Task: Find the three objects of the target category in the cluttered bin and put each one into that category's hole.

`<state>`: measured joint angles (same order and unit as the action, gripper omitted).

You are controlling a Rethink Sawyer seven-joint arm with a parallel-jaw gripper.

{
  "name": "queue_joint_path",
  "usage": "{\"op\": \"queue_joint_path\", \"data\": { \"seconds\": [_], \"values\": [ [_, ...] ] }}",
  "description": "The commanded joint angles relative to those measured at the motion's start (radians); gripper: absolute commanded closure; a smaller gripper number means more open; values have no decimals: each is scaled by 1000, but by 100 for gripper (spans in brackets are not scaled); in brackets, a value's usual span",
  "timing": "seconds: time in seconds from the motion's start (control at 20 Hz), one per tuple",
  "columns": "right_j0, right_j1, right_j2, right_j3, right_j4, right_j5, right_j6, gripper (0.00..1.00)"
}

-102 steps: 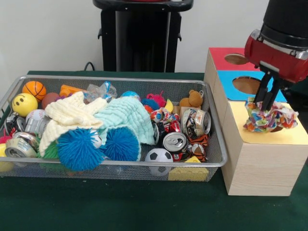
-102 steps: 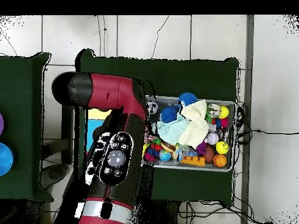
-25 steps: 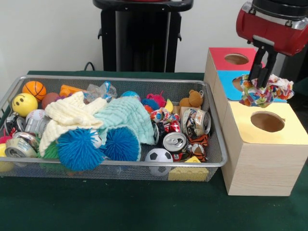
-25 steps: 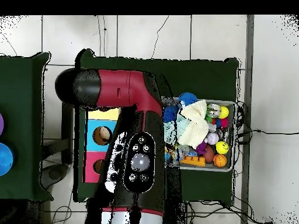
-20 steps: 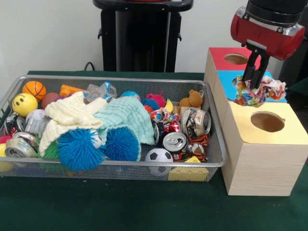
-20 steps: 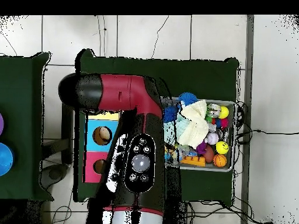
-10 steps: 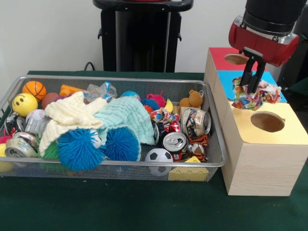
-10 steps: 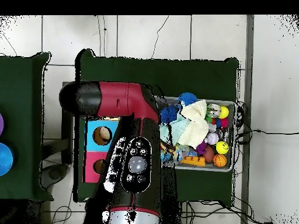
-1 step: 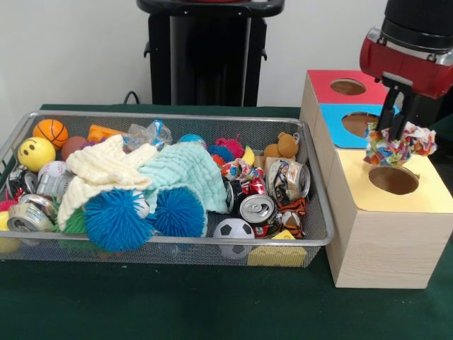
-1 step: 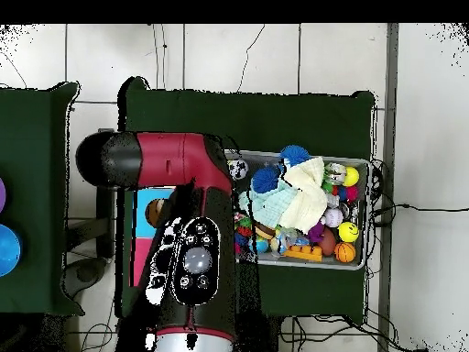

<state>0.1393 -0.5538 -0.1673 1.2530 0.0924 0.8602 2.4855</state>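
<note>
My gripper (image 9: 396,134) hangs over the wooden box (image 9: 382,234) at the right, shut on a multicoloured fabric scrunchie (image 9: 400,146). The scrunchie dangles just above the hole in the yellow section (image 9: 393,179). Behind it lie the blue section's hole (image 9: 361,125) and the red section's hole (image 9: 347,86). The wire mesh bin (image 9: 163,251) at the left is packed with clutter. In the overhead view the red arm (image 10: 183,257) covers the box and hides the gripper.
In the bin lie a cream cloth (image 9: 102,170), a mint cloth (image 9: 185,170), two blue spiky balls (image 9: 113,219), crushed cans (image 9: 256,209), a soccer ball (image 9: 233,230), a basketball (image 9: 51,132), a yellow smiley ball (image 9: 35,152) and a teddy bear (image 9: 283,146). Green cloth covers the table (image 9: 177,304).
The gripper, still holding the scrunchie, shifted a little left and has now come back right, above the yellow section's hole.
</note>
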Motion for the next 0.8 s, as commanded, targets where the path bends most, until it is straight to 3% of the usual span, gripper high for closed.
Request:
{"op": "queue_joint_path", "data": {
  "seconds": [0.05, 0.8],
  "values": [
    [5, 31, 69, 62, 41, -10, 135, 100],
    [9, 45, 49, 59, 20, -50, 102, 100]
  ]
}}
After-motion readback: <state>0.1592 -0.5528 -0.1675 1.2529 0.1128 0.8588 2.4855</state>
